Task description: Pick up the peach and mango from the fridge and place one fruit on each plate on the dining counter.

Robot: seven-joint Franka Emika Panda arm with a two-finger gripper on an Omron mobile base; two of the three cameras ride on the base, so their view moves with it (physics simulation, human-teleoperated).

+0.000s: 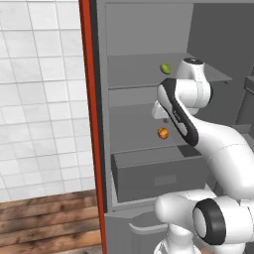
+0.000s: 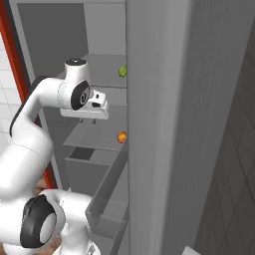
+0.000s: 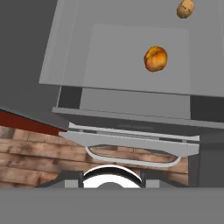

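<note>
The fridge [image 1: 144, 34] stands open, grey inside with a red door edge [image 1: 87, 99]. The yellow-green mango [image 1: 165, 68] lies on the upper shelf, also seen as the mango [image 2: 122, 71]. The orange peach [image 1: 162, 133] rests on the shelf below; the hand view looks down on the peach [image 3: 155, 58]. My gripper [image 2: 87, 120] hangs in front of the shelves, above and to the left of the peach [image 2: 121, 136], apart from it. It is open with nothing in it. The plates and dining counter are out of view.
A grey drawer [image 1: 158, 173] sits under the peach's shelf, its handle [image 3: 131, 158] toward me. A tan speckled item [image 3: 185, 8] lies farther back on the peach's shelf. A grey fridge wall [image 2: 164, 124] stands at the right. White tiles [image 1: 39, 99] and wood floor [image 1: 49, 218] lie left.
</note>
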